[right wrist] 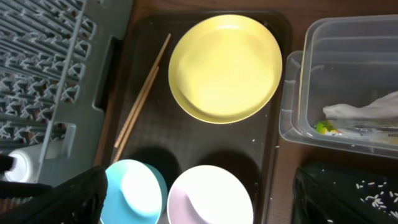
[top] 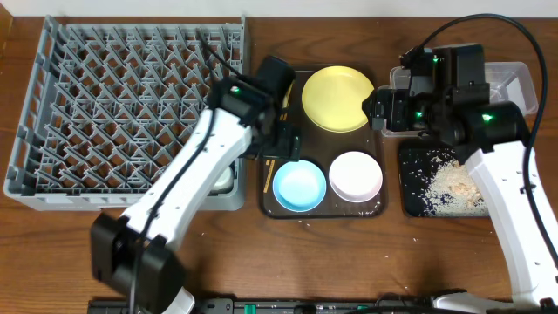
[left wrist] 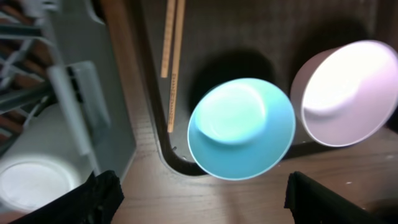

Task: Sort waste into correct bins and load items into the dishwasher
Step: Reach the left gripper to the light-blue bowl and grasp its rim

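My left gripper (top: 281, 144) (left wrist: 202, 205) is open and empty, hovering over the light blue bowl (top: 299, 187) (left wrist: 241, 127). Beside it on the brown tray sit the white bowl (top: 355, 175) (left wrist: 345, 93), the yellow plate (top: 337, 98) (right wrist: 224, 67) and the chopsticks (left wrist: 172, 56) (right wrist: 142, 99). My right gripper (top: 379, 109) (right wrist: 193, 211) is open and empty above the tray's right side. The small white cup (top: 225, 179) (left wrist: 31, 183) sits in the grey rack (top: 131, 105). The clear tub (top: 523, 74) (right wrist: 348, 81) holds the napkin (right wrist: 367, 112) and the green wrapper (right wrist: 326, 127). The black tray (top: 410, 201) holds rice crumbs (top: 453, 183).
The dark brown serving tray (top: 318, 144) lies between the rack and the two bins. A few crumbs lie on the wooden table (top: 349, 262) in front of the trays. The rack's wall (left wrist: 93, 93) is close to the left of my left gripper.
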`<state>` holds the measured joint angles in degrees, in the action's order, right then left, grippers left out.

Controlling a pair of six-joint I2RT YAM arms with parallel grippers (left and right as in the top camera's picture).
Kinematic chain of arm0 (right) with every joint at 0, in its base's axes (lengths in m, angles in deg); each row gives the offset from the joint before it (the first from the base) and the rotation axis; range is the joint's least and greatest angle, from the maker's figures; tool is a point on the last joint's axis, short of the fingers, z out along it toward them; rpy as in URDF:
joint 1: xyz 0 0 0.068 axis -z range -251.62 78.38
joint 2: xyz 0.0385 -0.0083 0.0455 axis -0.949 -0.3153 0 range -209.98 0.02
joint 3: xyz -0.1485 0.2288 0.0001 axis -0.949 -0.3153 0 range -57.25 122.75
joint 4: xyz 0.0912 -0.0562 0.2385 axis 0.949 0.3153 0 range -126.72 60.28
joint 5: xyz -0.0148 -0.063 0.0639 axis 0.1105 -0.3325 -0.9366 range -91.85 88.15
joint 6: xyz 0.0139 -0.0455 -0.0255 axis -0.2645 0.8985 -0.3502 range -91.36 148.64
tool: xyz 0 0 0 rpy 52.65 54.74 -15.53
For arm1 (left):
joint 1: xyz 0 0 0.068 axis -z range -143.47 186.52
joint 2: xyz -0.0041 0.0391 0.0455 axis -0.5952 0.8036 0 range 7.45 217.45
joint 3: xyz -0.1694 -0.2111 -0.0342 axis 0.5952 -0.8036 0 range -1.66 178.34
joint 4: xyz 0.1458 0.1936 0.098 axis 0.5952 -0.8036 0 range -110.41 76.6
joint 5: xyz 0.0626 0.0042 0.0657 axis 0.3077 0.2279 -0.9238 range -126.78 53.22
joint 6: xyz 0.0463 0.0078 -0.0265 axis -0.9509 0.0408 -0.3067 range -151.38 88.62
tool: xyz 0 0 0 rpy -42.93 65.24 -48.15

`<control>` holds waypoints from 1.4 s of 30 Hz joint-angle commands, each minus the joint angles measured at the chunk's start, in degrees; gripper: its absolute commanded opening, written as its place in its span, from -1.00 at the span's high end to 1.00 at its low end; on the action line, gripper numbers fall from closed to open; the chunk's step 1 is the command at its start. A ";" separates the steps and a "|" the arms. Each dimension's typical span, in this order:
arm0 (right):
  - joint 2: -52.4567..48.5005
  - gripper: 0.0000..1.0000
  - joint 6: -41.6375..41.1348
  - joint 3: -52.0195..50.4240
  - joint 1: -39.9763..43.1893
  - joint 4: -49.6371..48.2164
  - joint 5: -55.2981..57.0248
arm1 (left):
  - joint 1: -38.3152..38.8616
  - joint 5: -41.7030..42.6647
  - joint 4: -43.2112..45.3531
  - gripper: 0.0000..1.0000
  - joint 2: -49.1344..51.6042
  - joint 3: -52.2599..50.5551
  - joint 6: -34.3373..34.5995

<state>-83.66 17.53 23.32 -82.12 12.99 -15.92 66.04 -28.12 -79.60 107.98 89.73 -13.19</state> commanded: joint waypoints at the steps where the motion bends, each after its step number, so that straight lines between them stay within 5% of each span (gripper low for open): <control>1: -1.03 -0.82 -0.42 0.20 -0.92 0.09 0.55 | 0.52 0.04 0.59 -0.69 2.45 -0.55 -3.63; 19: -3.98 -0.62 0.02 0.20 -1.64 0.02 0.52 | 0.52 -0.33 1.14 -0.65 9.05 -0.96 -4.26; 24: -3.98 -0.58 0.04 0.20 -1.64 0.02 0.55 | 0.57 -0.31 1.42 -0.39 10.14 -2.10 -4.79; 42: -3.98 -0.53 0.48 0.20 -1.64 0.04 0.52 | 2.82 -0.37 3.15 -0.27 16.09 -2.38 -10.67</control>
<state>-87.68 17.53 23.32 -83.46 13.01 -15.48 68.82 -28.14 -76.58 122.30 87.88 -22.39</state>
